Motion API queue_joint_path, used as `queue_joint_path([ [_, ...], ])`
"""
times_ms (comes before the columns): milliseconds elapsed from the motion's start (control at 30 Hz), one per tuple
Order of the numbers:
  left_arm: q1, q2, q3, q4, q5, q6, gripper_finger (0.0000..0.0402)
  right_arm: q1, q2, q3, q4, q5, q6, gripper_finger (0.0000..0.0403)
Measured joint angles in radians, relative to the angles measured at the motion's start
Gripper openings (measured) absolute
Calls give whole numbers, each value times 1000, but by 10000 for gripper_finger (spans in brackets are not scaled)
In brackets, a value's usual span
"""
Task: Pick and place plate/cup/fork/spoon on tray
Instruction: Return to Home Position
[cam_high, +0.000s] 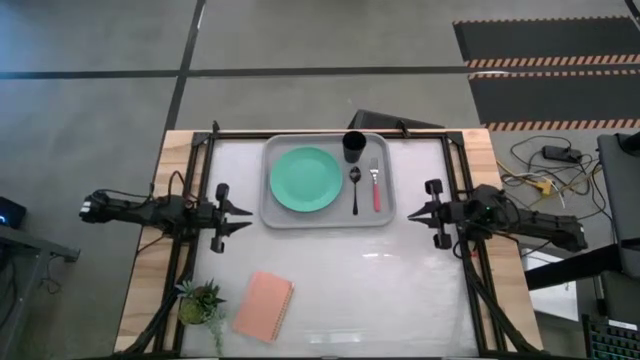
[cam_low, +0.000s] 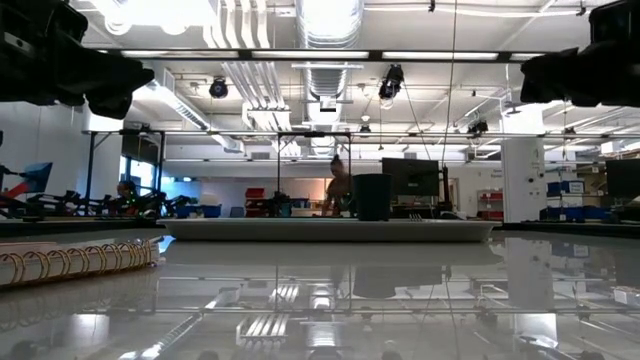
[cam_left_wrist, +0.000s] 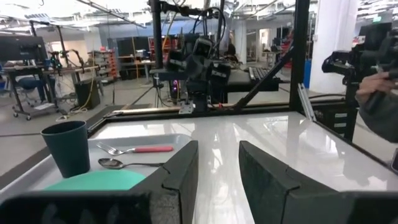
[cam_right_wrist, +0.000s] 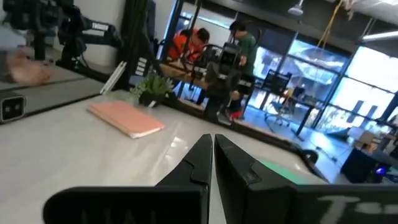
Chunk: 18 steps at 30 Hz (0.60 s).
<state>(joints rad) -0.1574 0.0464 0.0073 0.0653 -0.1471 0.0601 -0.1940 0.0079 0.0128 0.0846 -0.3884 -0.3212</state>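
Tableware all on tray, both arms parked off to the sides.

Tray (cam_high: 328, 214) at 12 o'clock of table centre, rim flat on the white top. Plate (cam_high: 305, 179) filling tray's 9 o'clock half. Cup (cam_high: 354, 146) upright at tray's 1 o'clock corner, just beside plate rim. Spoon (cam_high: 355, 188) and fork (cam_high: 376, 187) lying parallel on tray's 3 o'clock side — spoon nearer plate, fork outboard, apart from each other. Left gripper (cam_high: 243, 218) at 9 o'clock of tray, off the rim, fingers parted by a moderate gap, holding nothing. Right gripper (cam_high: 414, 215) at 3 o'clock of tray, fingers fully closed, empty. Pink pad (cam_high: 264, 306) and potted plant (cam_high: 201, 301) at table's 7 o'clock, well apart from tray.
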Motion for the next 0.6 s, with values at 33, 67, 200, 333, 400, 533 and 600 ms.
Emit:
queue_joint_path([
  [33, 0, 5, 0, 5, 0, 0, 97, 0, 1, 0, -6, -5, 9, 8],
  [67, 0, 5, 0, 2, 0, 0, 97, 0, 1, 0, 2, -5, 20, 8],
  [200, 0, 10, -1, 4, 0, 0, 97, 0, 7, 0, -1, -5, 102, 8],
  [333, 0, 12, -1, 4, 0, 0, 97, 0, 19, 0, -1, -4, 183, 8],
  [400, 0, 11, -1, 5, 0, 0, 97, 0, 27, -1, -1, -4, 188, 8],
  [533, 0, 12, -2, 5, 0, 0, 97, 0, 32, -1, -1, -4, 191, 8],
  [600, 0, 12, -2, 5, 0, 0, 97, 0, 32, -1, -2, -4, 191, 8],
])
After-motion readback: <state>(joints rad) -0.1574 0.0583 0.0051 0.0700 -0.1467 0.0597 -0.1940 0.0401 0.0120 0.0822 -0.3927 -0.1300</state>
